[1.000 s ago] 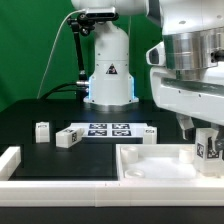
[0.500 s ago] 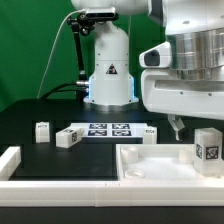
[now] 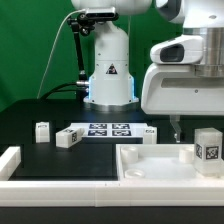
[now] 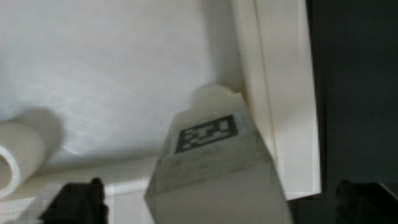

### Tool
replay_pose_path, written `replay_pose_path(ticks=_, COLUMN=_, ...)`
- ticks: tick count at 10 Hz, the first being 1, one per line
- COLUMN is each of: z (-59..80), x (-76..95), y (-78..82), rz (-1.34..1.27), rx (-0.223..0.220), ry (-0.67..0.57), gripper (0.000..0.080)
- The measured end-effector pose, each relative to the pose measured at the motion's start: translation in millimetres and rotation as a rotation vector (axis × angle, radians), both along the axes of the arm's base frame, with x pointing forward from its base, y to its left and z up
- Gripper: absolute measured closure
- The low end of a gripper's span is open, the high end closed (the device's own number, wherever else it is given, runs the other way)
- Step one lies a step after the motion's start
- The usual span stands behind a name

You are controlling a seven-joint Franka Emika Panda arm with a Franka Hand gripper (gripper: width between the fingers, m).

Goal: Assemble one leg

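A leg (image 3: 207, 148), a small white block with a marker tag facing the camera, stands upright on the large white panel (image 3: 150, 165) at the exterior view's right. My gripper (image 3: 188, 128) hangs just above and slightly left of it, open and empty. In the wrist view the leg (image 4: 214, 165) sits between my spread dark fingertips (image 4: 80, 200) without touching them, close to the panel's raised rim (image 4: 276, 60). Three more legs (image 3: 42, 131) (image 3: 68, 137) (image 3: 148, 133) lie on the black table further back.
The marker board (image 3: 105, 129) lies flat between the loose legs. The arm's white base (image 3: 108, 75) stands behind it. A white bracket piece (image 3: 10, 160) sits at the front left. A rounded boss (image 4: 22, 150) rises from the panel near the leg.
My gripper has let go of the leg and shifted slightly sideways. The leg stays standing on the panel.
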State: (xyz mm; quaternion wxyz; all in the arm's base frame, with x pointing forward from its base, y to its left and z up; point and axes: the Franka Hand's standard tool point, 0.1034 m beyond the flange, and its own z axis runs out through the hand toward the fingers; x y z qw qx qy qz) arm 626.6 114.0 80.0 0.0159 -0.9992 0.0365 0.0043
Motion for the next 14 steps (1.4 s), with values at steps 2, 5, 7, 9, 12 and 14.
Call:
replay_pose_path(ticks=2, z=-1.8, x=-0.8, y=-2.9, rz=0.16, rx=0.004, ry=-0.004, gripper=0.015)
replay_pose_path(ticks=5, z=-1.9, x=-0.9, y=-2.4, rz=0.146, rx=0.004, ry=-0.003, gripper=0.0263)
replay_pose_path(ticks=7, z=-2.0, x=-1.1, y=-2.0, rz=0.126, rx=0.005, ry=-0.002, gripper=0.0508)
replay_pose_path(ticks=9, z=-4.2, x=-0.9, y=1.3, rz=-0.141, rx=0.024, ry=-0.01, gripper=0.0508)
replay_pose_path(ticks=12, z=-5.0, x=-0.1, y=2.1, rz=-0.517, rx=0.047, ry=-0.021, gripper=0.0508)
replay_pose_path(ticks=14, z=-5.3, x=-0.8, y=0.4, rz=-0.768, rx=0.074, ry=-0.014, gripper=0.0508)
